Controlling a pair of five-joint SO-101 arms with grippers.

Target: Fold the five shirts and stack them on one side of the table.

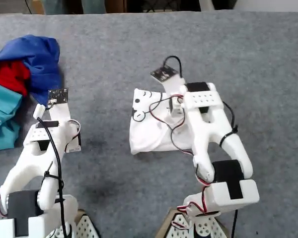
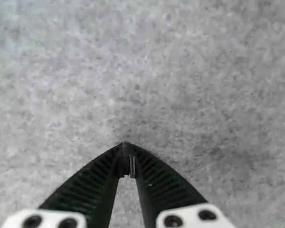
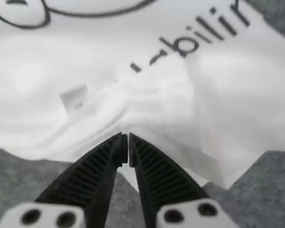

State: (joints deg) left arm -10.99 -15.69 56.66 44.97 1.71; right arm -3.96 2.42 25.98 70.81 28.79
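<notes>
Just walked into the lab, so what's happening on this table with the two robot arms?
The right gripper, fingers shut, is at the edge of a folded-over white shirt; whether it pinches cloth is unclear. The left gripper, fingers shut, is over bare table. A pile of blue, red and teal shirts lies at one side.

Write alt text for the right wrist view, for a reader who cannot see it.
The right gripper, its black ridged fingers shut, has its tips at the edge of a wrinkled white shirt with dark print. The shirt lies on the grey table cover.
</notes>
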